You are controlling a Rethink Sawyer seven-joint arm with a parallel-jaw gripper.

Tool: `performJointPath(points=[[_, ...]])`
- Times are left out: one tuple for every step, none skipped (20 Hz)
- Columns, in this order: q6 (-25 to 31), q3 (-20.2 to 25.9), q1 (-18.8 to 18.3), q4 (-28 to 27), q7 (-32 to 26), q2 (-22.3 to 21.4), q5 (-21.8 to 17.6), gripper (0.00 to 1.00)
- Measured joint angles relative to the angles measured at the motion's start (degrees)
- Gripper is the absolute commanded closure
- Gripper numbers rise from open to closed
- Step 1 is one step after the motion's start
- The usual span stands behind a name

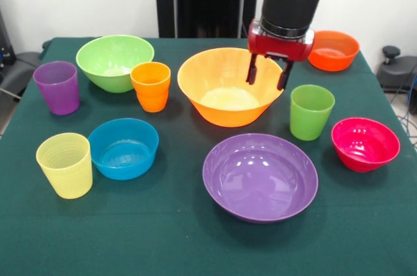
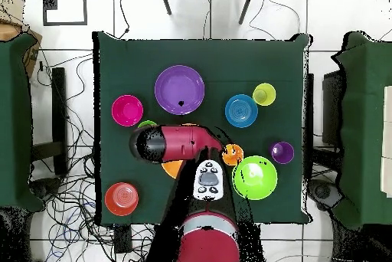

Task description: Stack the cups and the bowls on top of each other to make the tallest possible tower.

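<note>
nothing stacked yet, all spread over the tabletop [image 1: 169,237].
gripper [image 1: 268,74] hangs above the orange-yellow bowl's [image 1: 225,87] rim, fingers [image 1: 251,69] apart, likely choosing the base.

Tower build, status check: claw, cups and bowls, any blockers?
Claw open, empty, over large orange-yellow bowl's rim. No tower; cups and bowls all separate on table. Nothing in the way.

Open gripper [image 1: 268,71] hovers over orange-yellow bowl [image 1: 221,87].
</note>
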Motion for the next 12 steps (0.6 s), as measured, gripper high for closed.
performJointPath(points=[[0.0, 0.2, -0.6, 0.5, 0.0, 0.0, -0.5, 0.0], [0.0, 0.3, -1.1, 0.8, 0.0, 0.0, -0.9, 0.0], [0.0, 0.4, -1.4, 1.0, 0.0, 0.0, -1.2, 0.0], [0.0, 0.5, -1.6, 1.2, 0.0, 0.0, -1.5, 0.0], [0.0, 0.6, -1.8, 1.4, 0.0, 0.0, -1.7, 0.0], [0.0, 0.8, -2.6, 1.9, 0.0, 0.0, -2.4, 0.0], [0.0, 0.8, -2.7, 2.1, 0.0, 0.0, -2.5, 0.0], [0.0, 0.9, -2.8, 2.2, 0.0, 0.0, -2.7, 0.0], [0.0, 1.2, -3.5, 2.8, 0.0, -0.2, -3.3, 0.0], [0.0, 1.3, -3.8, 3.0, 0.0, -0.3, -3.5, 0.0], [0.0, 1.5, -4.1, 3.3, 0.0, -0.4, -3.8, 0.0], [0.0, 1.8, -4.8, 4.2, 0.0, -1.0, -4.7, 0.0]])
